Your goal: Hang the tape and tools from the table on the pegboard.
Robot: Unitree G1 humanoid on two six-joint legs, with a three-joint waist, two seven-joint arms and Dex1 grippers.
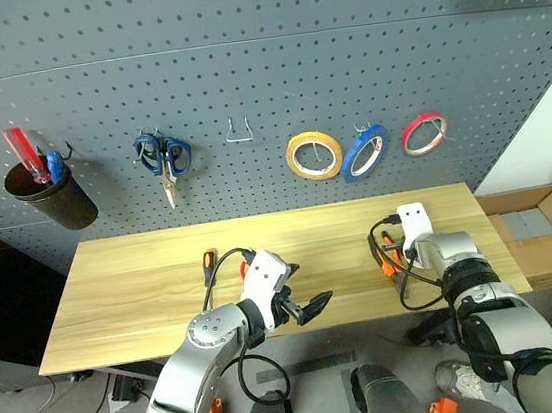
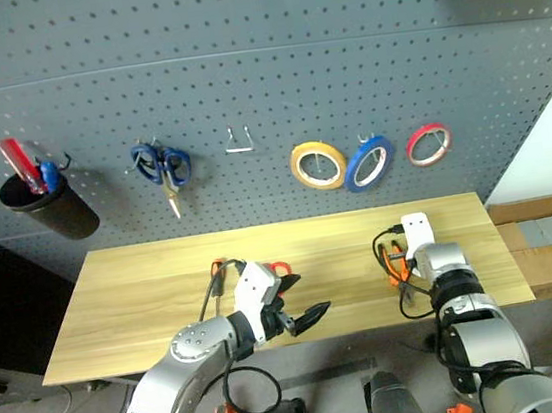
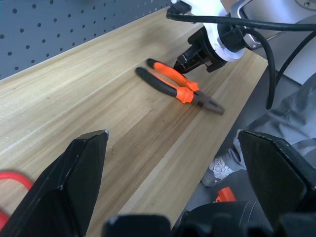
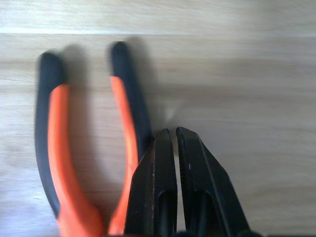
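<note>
lying flat on the table (image 1: 164, 281) near its right edge are the pliers (image 3: 178, 89) | right gripper (image 4: 174, 136) is pressing its fingers together, tips touching one handle | left gripper (image 3: 173, 177) is gaping wide, holding nothing | pliers are looking heavy, hard, grippy; best grabbing both handles in the middle

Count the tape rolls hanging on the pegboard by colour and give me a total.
Yellow ring-shaped tape roll: 1
Blue ring-shaped tape roll: 1
Red ring-shaped tape roll: 1
Total on the dark grey perforated pegboard: 3
</note>
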